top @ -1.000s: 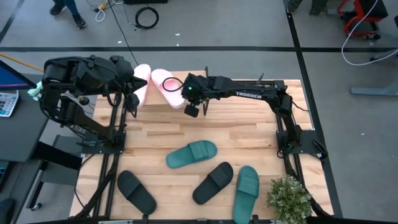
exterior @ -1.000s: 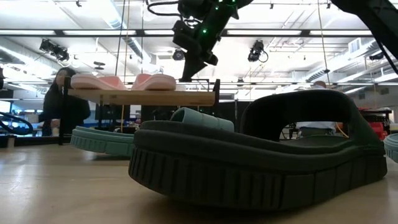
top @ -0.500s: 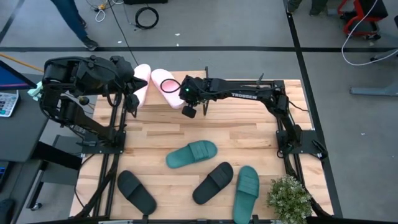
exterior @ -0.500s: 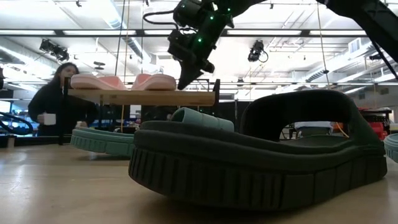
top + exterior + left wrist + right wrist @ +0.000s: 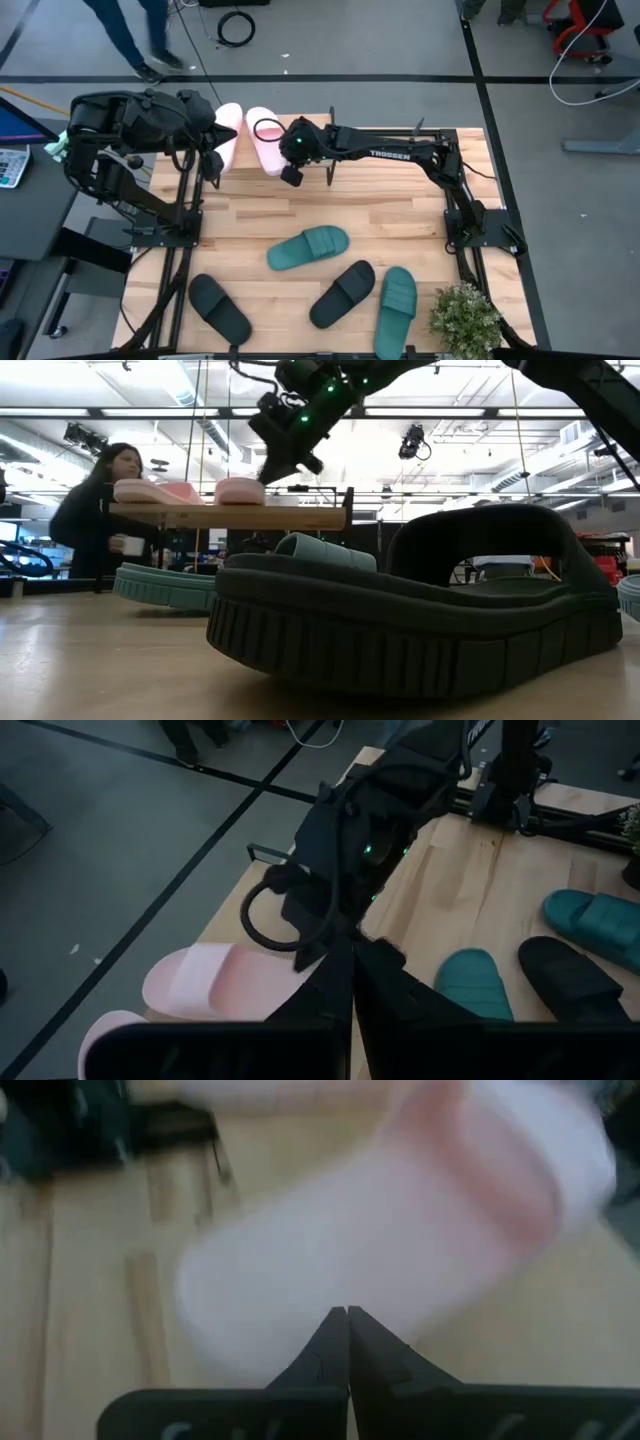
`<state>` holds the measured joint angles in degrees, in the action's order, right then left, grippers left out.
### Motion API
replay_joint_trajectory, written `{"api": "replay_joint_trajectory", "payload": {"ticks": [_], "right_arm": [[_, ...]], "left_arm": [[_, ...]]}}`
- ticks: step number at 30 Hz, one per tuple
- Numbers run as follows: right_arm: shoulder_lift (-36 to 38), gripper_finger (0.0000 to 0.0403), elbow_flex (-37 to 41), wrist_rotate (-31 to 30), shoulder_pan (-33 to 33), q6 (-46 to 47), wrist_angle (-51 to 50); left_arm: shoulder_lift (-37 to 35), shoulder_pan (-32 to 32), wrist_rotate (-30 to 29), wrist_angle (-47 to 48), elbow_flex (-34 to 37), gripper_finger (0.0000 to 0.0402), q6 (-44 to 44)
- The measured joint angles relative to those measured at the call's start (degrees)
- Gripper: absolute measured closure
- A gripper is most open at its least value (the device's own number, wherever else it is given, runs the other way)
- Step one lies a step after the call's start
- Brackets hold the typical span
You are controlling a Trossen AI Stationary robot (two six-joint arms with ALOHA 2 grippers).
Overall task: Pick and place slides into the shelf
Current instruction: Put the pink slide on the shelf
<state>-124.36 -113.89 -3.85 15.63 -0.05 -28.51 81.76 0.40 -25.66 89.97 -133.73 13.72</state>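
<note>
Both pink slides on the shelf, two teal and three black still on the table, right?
Not quite: the high view shows two black slides on the table, not three. The rest holds: both pink slides sit on the shelf, and two teal slides lie on the table.

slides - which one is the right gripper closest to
The pink slide on the shelf next to the right gripper; the other pink one sits farther left.
</note>
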Motion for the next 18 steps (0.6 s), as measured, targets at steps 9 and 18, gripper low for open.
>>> {"api": "replay_joint_trajectory", "payload": {"ticks": [9, 18], "right_arm": [[-0.71, 0.0403, 0.08, -3.97, -0.64, -5.99, 1.74], [1.54, 0.0403, 0.14, -5.66, 0.12, -7.35, -1.23]], "left_arm": [[0.00, -0.01, 0.02, 0.02, 0.00, 0.0379, 0.13], [0.00, -0.01, 0.01, 0.03, 0.00, 0.0385, -0.20]]}}
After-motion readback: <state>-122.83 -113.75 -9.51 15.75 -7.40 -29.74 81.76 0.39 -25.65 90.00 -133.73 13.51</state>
